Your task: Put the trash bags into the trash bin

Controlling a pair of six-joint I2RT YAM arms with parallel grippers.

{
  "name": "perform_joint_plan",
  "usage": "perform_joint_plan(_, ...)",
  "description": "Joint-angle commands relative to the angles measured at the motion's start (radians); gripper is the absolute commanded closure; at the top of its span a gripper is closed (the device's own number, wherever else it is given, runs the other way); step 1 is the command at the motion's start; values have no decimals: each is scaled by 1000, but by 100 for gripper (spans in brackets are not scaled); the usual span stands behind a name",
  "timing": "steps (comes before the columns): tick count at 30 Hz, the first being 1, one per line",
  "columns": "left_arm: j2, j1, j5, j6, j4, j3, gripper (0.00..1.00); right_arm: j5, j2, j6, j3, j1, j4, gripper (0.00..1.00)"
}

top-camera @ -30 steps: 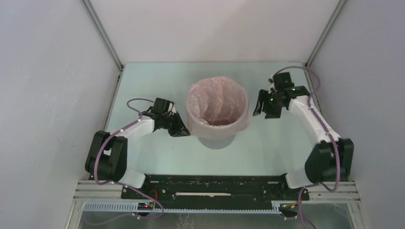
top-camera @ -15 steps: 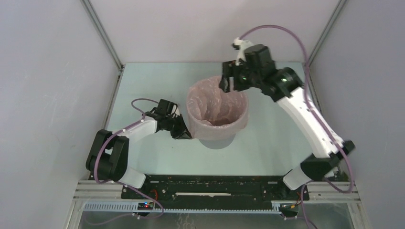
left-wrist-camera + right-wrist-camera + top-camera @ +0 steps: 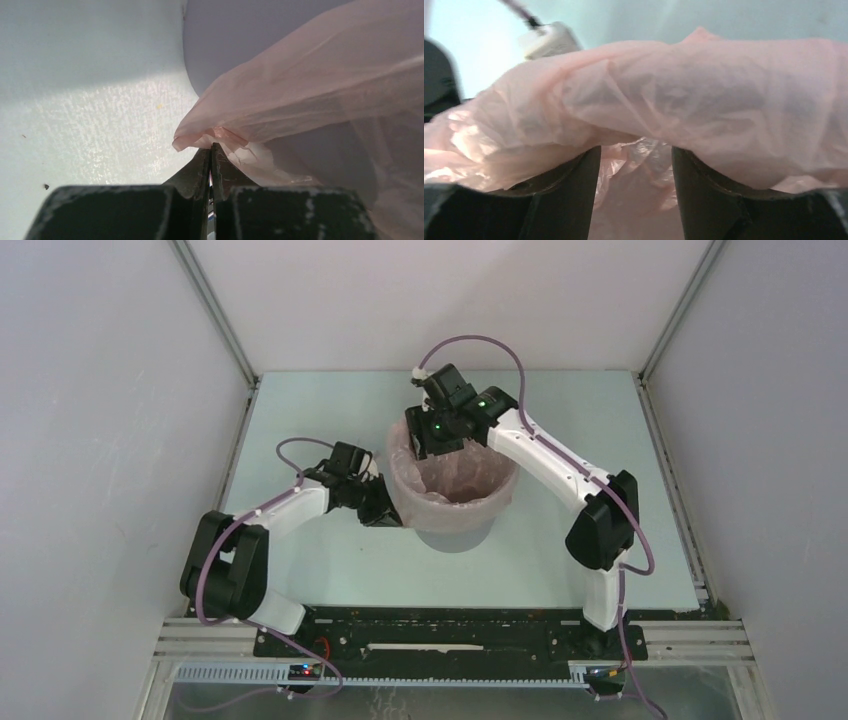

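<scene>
On the pale green table (image 3: 330, 565), the grey trash bin (image 3: 455, 533) stands mid-frame, with the pink trash bag (image 3: 455, 475) draped over its rim. The left gripper (image 3: 210, 150) pinches the bag's edge at the left; the right gripper (image 3: 634, 152), its fingers spread, sits at the upper rim.

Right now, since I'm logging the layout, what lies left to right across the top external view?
left arm's elbow → left gripper → trash bin → right arm's elbow. The right gripper and trash bag overlap the bin, so omitted.
</scene>
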Motion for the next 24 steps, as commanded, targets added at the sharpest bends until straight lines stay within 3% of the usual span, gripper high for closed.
perform_joint_plan(1,-12,-5,-5,53,-20,62,94,-155,-87,65,1,-1,163,37)
perform_joint_plan(7,-25,-6,-6,65,-31,58,94,30,-164,10,-157,-63,124,36)
perform_joint_plan(12,-13,-6,2,79,-41,61,94,162,-169,-76,-260,-83,203,33)
perform_joint_plan(19,-9,-8,9,76,-46,60,94,223,11,-70,-64,-102,177,32)
perform_joint_plan(21,-15,-10,3,84,-54,62,94,251,4,-73,-35,-67,121,32)
perform_joint_plan(24,-18,-11,-16,89,-58,57,94,274,-94,-93,-128,-12,128,30)
